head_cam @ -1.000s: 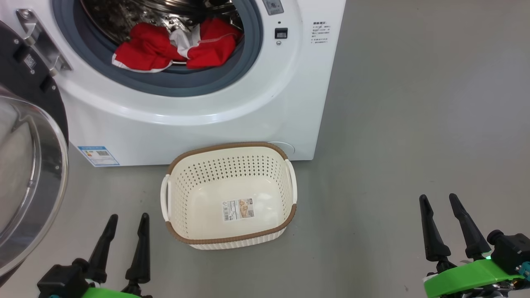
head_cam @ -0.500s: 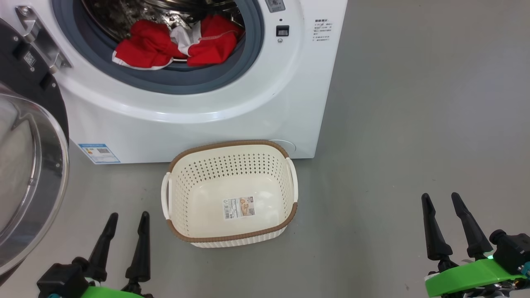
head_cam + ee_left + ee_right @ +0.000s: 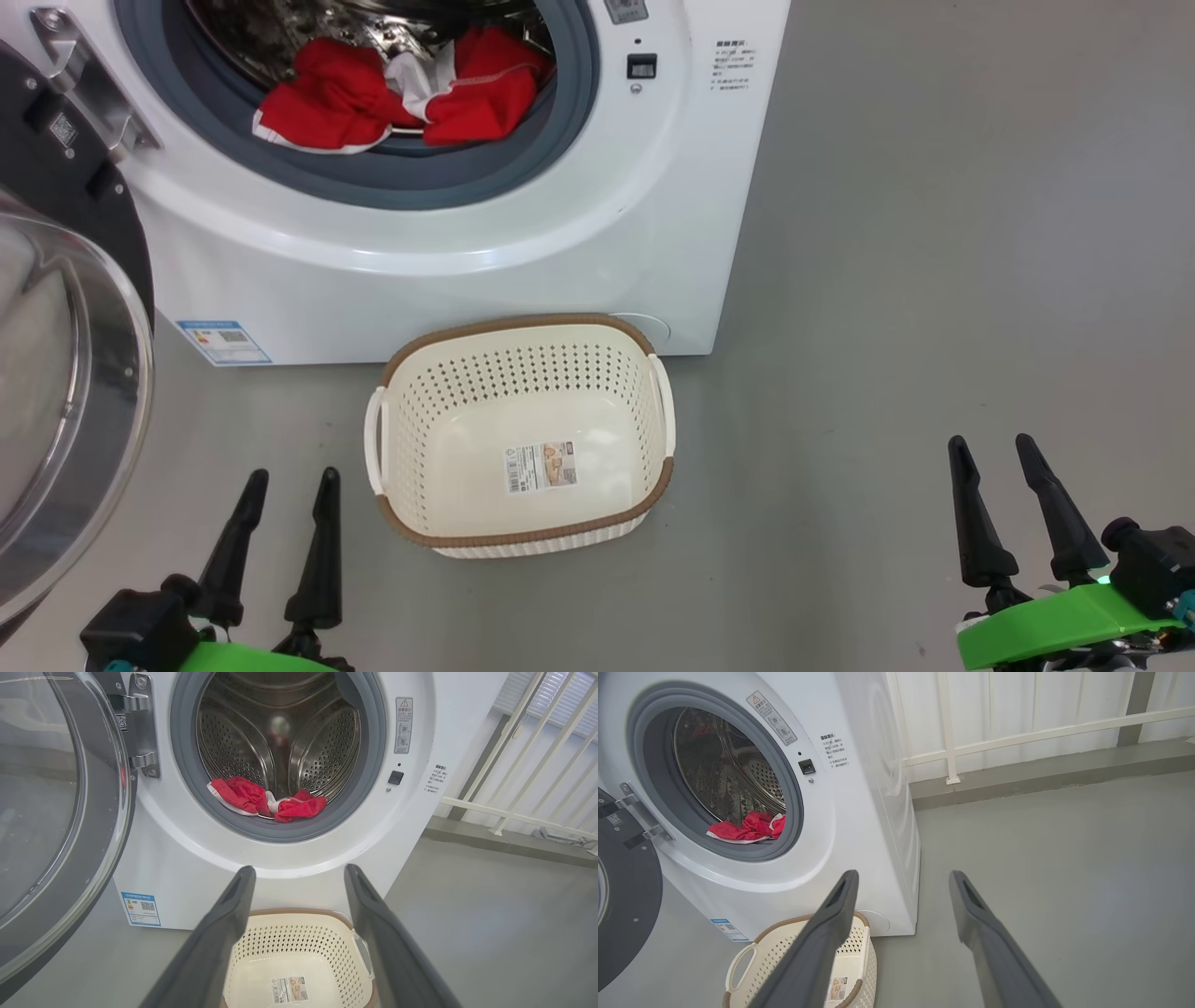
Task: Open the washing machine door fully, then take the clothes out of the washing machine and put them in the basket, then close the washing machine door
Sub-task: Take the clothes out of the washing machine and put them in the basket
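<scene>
Far left: the washing machine door [image 3: 70, 392] is swung wide open on its metal hinge [image 3: 89, 93]. Black rim, bulging clear glass bowl. Its outer edge runs off the left side of the head view.

Near left: the left gripper [image 3: 292, 478] hangs over the floor [image 3: 934, 233] between the door and the basket. Fingers apart, nothing in them.

Far centre: the washing machine [image 3: 448, 252], white front. Grey gasket [image 3: 373, 182] rings the mouth, with the perforated steel drum behind. Small blue label [image 3: 224, 342] low on the left of the front.

The clothes [image 3: 401, 89], bright red with white trim, are heaped at the drum's front lip. One edge drapes onto the gasket.

Near centre: the basket [image 3: 523, 325] stands on the floor just in front of the machine's base. Cream perforated walls, brown rim, white handles left and right, paper label [image 3: 541, 467] on its base.

Right: wide open grey floor beside the machine and basket. A white railing [image 3: 1017, 732] runs along the far wall.

Near right: the right gripper [image 3: 990, 443] is well apart from the basket. Fingers spread, holding nothing.

Against a second ago: the whole head view has shifted slightly, so the camera moved. Clothes, basket and door lie as they did. Both grippers are just as wide.
</scene>
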`<state>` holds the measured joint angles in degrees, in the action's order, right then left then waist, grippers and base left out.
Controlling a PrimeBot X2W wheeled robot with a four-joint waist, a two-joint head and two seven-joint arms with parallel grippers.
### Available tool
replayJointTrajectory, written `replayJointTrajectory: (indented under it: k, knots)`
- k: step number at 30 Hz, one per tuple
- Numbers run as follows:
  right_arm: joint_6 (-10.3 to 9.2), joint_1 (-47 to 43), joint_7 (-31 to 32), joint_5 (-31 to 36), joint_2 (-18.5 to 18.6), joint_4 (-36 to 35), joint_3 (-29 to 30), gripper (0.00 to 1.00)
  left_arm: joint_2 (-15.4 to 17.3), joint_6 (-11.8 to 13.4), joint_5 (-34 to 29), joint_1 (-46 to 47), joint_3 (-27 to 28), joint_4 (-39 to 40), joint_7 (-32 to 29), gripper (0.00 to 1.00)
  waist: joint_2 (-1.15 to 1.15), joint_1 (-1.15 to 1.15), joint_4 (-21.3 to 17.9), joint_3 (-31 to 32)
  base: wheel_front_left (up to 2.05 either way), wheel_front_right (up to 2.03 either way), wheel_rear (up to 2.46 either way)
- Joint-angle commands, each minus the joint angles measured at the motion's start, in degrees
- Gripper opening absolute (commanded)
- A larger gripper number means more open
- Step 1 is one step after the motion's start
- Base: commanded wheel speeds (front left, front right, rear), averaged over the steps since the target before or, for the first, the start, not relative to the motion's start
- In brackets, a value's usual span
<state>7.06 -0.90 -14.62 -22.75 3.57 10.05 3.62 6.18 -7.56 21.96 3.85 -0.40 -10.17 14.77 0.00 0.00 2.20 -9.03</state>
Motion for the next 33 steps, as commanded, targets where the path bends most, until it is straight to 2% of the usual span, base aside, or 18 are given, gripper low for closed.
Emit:
replayJointTrajectory:
  k: [1, 16, 33]
  knots:
    - [0.43, 1.16, -0.38, 0.41, 0.50, -1.54, -1.32, 1.00, 1.05, 0.08, 0.47, 1.99, 1.47, 1.73, 0.23, 1.00, 0.00, 0.00, 0.05, -0.05, 1.08, -1.08, 0.00]
    - [0.43, 0.94, -0.38, 0.26, 0.59, -1.44, -1.93, 1.00, 1.10, 0.08, 0.38, 1.86, 1.25, 1.54, 0.23, 1.00, 0.00, 0.00, 0.34, 0.03, 1.24, -1.24, 0.00]
    - [0.43, 2.06, -0.38, 0.18, 0.60, -1.44, -2.78, 1.00, 1.09, 0.08, -0.78, 3.55, 0.80, -1.18, 0.23, 1.00, 0.00, 0.00, -0.03, -2.37, 0.11, -0.11, 0.00]
